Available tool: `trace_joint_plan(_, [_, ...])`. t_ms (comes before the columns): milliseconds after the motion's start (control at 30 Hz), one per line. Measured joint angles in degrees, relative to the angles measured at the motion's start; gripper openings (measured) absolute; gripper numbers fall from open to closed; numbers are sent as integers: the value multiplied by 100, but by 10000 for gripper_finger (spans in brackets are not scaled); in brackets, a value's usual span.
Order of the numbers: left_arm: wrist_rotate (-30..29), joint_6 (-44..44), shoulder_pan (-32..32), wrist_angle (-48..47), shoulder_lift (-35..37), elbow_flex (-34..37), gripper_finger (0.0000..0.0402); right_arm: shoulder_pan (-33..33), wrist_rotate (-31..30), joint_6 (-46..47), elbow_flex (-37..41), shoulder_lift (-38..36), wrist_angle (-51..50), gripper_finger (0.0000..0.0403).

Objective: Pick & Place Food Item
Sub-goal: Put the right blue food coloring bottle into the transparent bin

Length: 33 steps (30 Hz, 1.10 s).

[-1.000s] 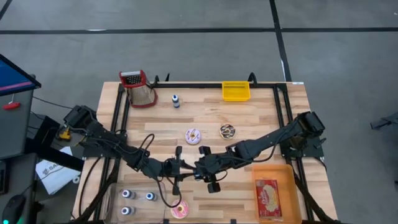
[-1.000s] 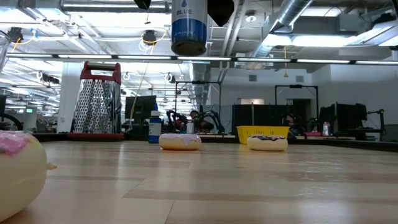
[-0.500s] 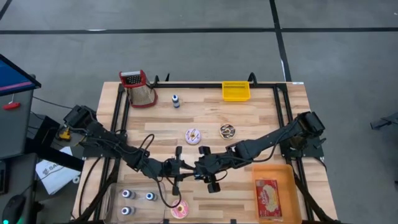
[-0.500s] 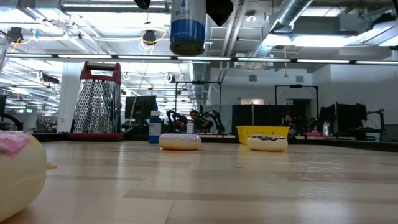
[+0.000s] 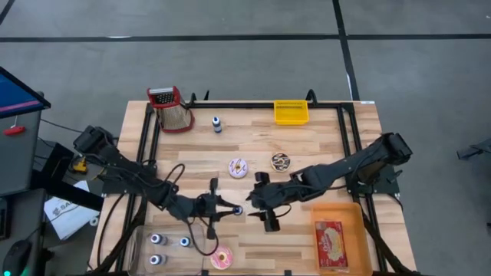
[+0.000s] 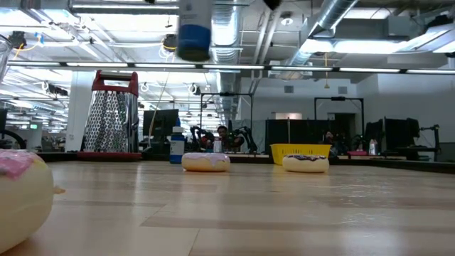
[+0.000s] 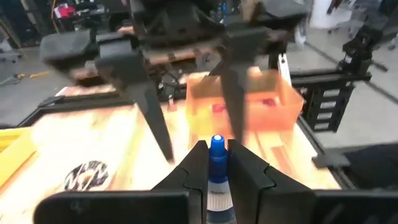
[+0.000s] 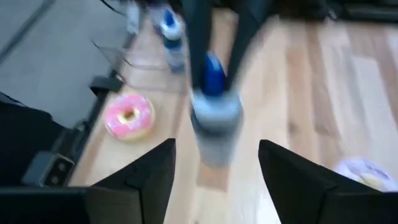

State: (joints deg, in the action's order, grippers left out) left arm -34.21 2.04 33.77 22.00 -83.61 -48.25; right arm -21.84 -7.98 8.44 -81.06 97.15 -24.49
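Observation:
A small bottle (image 5: 238, 209) with a blue cap (image 7: 216, 145) hangs upright above the table's middle, high in the low view (image 6: 193, 28). My left gripper (image 5: 232, 208) is shut on it. My right gripper (image 5: 254, 201) stands open just to the bottle's right, its fingers (image 8: 151, 171) apart and clear of it. Three doughnuts lie flat on the table: a pink one (image 5: 222, 259) at the near edge, a white sprinkled one (image 5: 238, 168) and a chocolate one (image 5: 281, 161) beyond the grippers. My left gripper pinches the bottle's cap between its two fingers (image 7: 186, 177). The fingers come nearly level from the table's left. The bottle stands upright in the hold, cap up, lifted clear of the table.
An orange tray (image 5: 357, 234) with a red packet sits at the near right. A yellow bin (image 5: 291, 113), a grater (image 5: 170, 109) and another small bottle (image 5: 217, 124) stand along the far edge. Three small bottles (image 5: 159, 240) stand at the near left.
My right gripper has opened, let go of the bottle, and drawn back up and toward the table's right edge. The bottle stays upright and lifted in my left gripper alone.

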Motion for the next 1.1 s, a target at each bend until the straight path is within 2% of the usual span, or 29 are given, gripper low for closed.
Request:
trace_joint_plan(300, [-145, 678, 1046, -1278, 616, 2, 30, -286, -714, 558, 0, -361, -920, 217])
trace_joint_plan(467, [-373, 888, 1847, -1328, 1124, 2, 30, -457, -1078, 680, 2, -521, -979, 216])
trace_joint_plan(567, [-999, 1054, 2380, -1398, 1310, 2, 30, -558, -1290, 760, 1, -590, -986, 216])
trace_joint_plan(667, [-1961, 1299, 2986, -1435, 1298, 13, 30, -692, -1490, 782, 2, -609, -1016, 216])
trace_joint_plan(867, [-3495, 1985, 3838, -1396, 744, 19, 30, -824, -1764, 909, 2, -615, -1023, 216])
trace_joint_plan(967, [-3887, 2416, 3982, -1386, 410, 23, 30, -846, -1823, 961, 2, -615, -1024, 216])
trace_joint_plan(1100, [-4035, 2690, 4009, -1181, 64, 24, 30, -861, -1910, 1005, 2, -615, -1022, 216])
